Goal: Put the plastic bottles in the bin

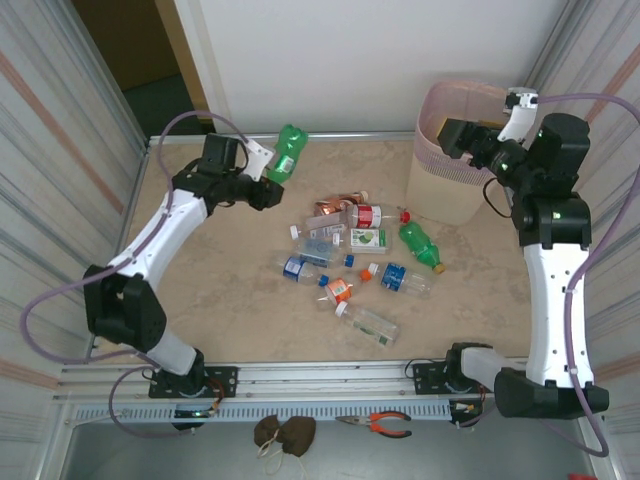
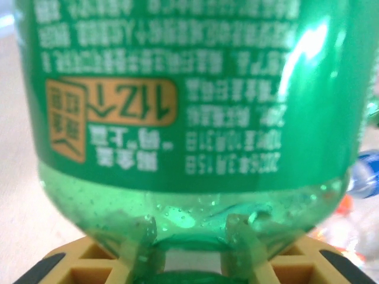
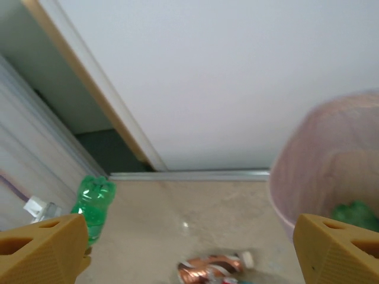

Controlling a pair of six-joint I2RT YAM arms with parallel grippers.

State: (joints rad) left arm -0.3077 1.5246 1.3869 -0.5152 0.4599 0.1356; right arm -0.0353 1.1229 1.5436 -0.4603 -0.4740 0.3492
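My left gripper (image 1: 262, 182) is shut on the neck of a green plastic bottle (image 1: 286, 152), held up over the far left of the table. In the left wrist view the green bottle (image 2: 189, 118) looms large, its neck pinched between my fingers (image 2: 240, 231). Several more plastic bottles (image 1: 350, 260) lie in a loose pile mid-table, among them a green one (image 1: 420, 245) and a clear one (image 1: 368, 322). The beige bin (image 1: 445, 185) with its pink liner stands at the far right. My right gripper (image 1: 452, 135) hangs open beside its rim (image 3: 296, 171), nothing between its fingers (image 3: 41, 251). Something green (image 3: 355, 214) lies inside the bin.
A crushed copper-coloured bottle (image 3: 213, 269) lies in the pile mid-table. Striped walls close in both sides and a metal rail (image 1: 330, 378) runs along the near edge. Orange-handled pliers (image 1: 375, 423) and a brown object (image 1: 283, 432) lie below the rail.
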